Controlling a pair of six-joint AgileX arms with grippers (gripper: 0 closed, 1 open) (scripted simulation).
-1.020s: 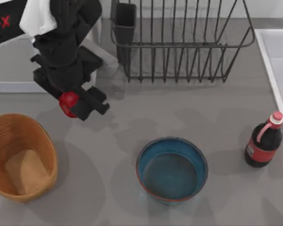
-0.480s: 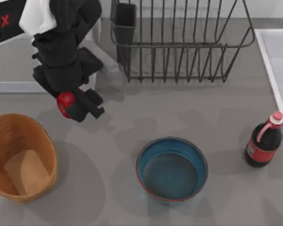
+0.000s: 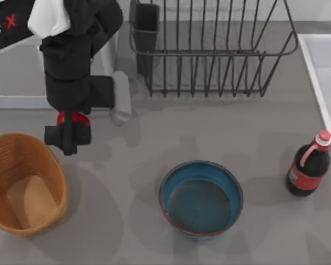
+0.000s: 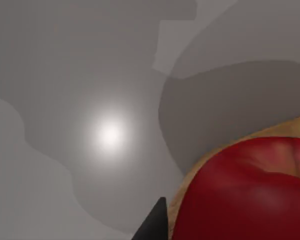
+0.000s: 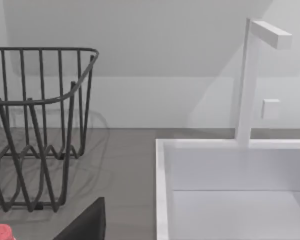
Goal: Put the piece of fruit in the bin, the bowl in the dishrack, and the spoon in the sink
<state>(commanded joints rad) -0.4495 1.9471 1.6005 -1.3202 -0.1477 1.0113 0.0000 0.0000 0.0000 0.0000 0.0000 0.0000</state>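
Piece of fruit (image 3: pixel 71 118), small, glossy and red, clamped between the fingers of the left gripper (image 3: pixel 70 128), raised above the bench (image 3: pixel 154 138) toward its left side, just beyond the far rim of the bin (image 3: pixel 11 160). From the left wrist, same red fruit (image 4: pixel 250 195) close up, with a strip of the orange-tan basket (image 4: pixel 290 127) past its edge and one dark fingertip (image 4: pixel 155 225) beside it. Bin itself an oval ribbed basket at the near left, standing apart from the gripper. Blue-teal bowl (image 3: pixel 201 197) upright near the middle of the bench, well apart from the fruit. Dark wire dishrack (image 3: pixel 209 49) at the far side, black utensil cup (image 3: pixel 146 25) at its left corner. Dark bottle (image 3: pixel 309 165) with red cap upright at the right, beside the pale rim of the sink (image 3: pixel 320 83). From the right wrist, sink (image 5: pixel 162 190), white tap (image 5: pixel 247 80) and rack end (image 5: pixel 40 125); right gripper's opening impossible to tell
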